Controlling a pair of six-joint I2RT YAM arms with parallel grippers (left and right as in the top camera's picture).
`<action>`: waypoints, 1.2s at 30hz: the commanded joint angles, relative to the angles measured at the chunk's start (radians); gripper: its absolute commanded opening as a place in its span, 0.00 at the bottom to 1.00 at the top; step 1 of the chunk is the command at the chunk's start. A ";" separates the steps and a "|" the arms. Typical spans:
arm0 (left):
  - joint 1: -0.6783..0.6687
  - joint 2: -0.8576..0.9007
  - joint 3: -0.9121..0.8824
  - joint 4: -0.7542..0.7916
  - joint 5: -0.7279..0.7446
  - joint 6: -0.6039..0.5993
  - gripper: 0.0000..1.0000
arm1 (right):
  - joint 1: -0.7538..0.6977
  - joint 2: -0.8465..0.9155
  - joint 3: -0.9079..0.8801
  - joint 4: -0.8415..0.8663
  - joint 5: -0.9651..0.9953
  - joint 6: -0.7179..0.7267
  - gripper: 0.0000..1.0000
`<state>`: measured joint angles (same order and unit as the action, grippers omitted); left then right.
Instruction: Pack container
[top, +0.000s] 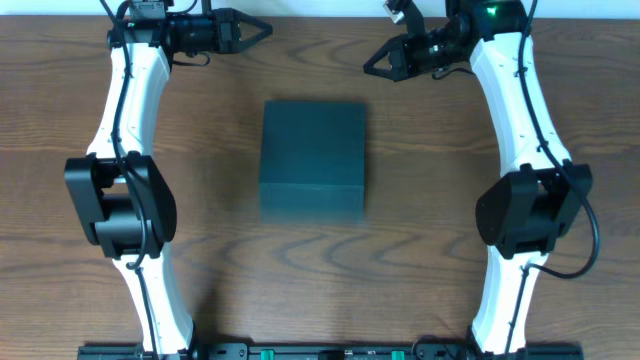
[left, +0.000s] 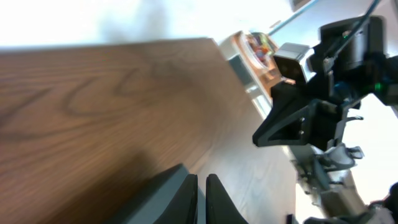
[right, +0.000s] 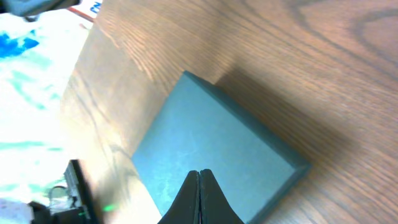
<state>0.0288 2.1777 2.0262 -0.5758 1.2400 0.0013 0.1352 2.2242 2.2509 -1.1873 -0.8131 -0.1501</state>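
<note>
Since both hands sit closed and empty near the far edge of the tabletop (top: 420, 210), we treat packing as not yet begun. We find the left hand (top: 264, 28) with its fingers (left: 177, 199) drawn nearly together, only a sliver of gap between them, holding nothing. We find the right hand (top: 370, 67) equally narrow, its fingertips (right: 191, 202) meeting in a point, also holding nothing. The two hands face each other across the far side, near but apart.

We locate the container (top: 313, 160) at the middle of the tabletop, lying flat between the two arms and well apart from both hands. Its lid appears to be down. We cannot tell from these views which edge carries the hinge. We see no items to pack on the tabletop.

We flag the following hazards:

- Wrong edge. If we pry at the hinged side, the lid will not lift and the cardboard may crease.
- Sliding. The container looks light, so a one-sided push on the lid is likely to skate it across the smooth wood unless the other hand braces it.
- Closed fingers. If we descend with the fingers pressed together, we may dent the top face rather than catch the lip.
- Arm collision. Both hands converging on the container at once risks contact between them.
</note>
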 joint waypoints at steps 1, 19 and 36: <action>-0.004 -0.074 0.019 -0.056 -0.124 0.092 0.09 | 0.002 -0.052 0.014 0.005 0.080 -0.027 0.01; -0.108 -0.303 0.019 -0.533 -0.674 0.230 0.15 | -0.004 -0.143 0.014 -0.030 0.282 -0.188 0.01; -0.130 -0.791 -0.206 -0.809 -0.649 0.365 0.06 | 0.147 -0.434 -0.050 -0.467 0.241 -0.276 0.02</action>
<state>-0.0956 1.5375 1.9308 -1.3785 0.5930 0.3420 0.2329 1.9118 2.2292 -1.6348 -0.5526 -0.3912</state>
